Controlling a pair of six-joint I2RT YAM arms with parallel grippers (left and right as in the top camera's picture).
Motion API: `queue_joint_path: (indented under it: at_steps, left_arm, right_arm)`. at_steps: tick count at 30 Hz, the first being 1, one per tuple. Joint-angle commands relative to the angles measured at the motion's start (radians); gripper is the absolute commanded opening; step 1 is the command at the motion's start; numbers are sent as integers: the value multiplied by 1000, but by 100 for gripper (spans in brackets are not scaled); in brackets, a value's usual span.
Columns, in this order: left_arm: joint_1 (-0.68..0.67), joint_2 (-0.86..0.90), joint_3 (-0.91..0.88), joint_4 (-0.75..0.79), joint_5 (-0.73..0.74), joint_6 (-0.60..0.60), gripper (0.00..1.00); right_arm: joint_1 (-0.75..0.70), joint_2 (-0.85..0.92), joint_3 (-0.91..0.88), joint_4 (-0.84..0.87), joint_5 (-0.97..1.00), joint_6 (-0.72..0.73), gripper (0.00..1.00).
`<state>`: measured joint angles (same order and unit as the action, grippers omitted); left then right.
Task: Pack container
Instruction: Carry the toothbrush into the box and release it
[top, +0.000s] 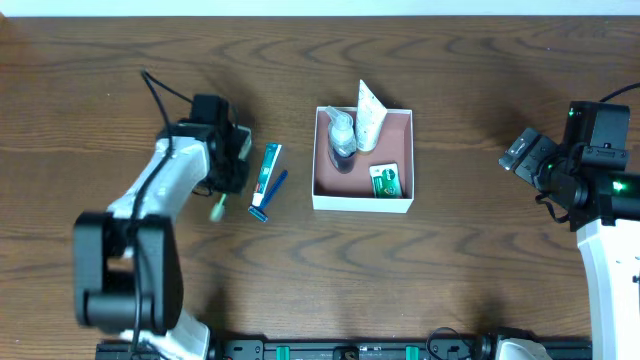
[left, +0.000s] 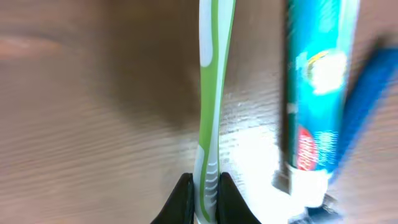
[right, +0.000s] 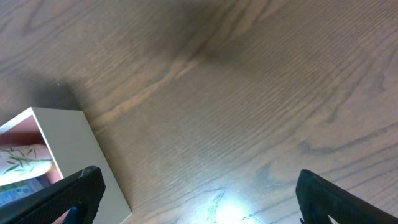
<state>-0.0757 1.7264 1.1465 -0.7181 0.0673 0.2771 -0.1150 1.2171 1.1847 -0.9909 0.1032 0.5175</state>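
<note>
My left pincer (left: 205, 198) pinched the green toothbrush (left: 209, 93) on a thin bit of handle. It might have swivelled or slipped and knocked the toothpaste tube (left: 314, 93) beside it. The container (top: 362, 204) sat mid-table. My right pincer (right: 199, 199) hung spread near the right edge.

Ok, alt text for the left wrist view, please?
The left gripper is shut on a green-and-white toothbrush, wooden table behind it. At the image's right lie a teal toothpaste tube and a blurred blue handle.
</note>
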Motion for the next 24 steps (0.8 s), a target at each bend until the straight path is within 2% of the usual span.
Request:
queue_joint_path:
  at_steps: [1,5,10,17,24]
  left_arm:
    - [-13,-148,76,-31,-15,-13,6]
    - [-67,-283,83,-60,-4,-13,6]
    - [-209,-405,82,-98,39,21,6]
    - [-468,-393,78,-76,79,289,6]
    - [-597,-232,72,109,79,500,6]
  right_arm:
    - [-8,-2,12,-1,0,-10,99]
    - [-8,-2,12,-1,0,-10,99]
    - [-8,-2,12,0,0,-10,99]
    - [-8,-2,12,0,0,-10,99]
    - [-8,-2,12,-1,0,-10,99]
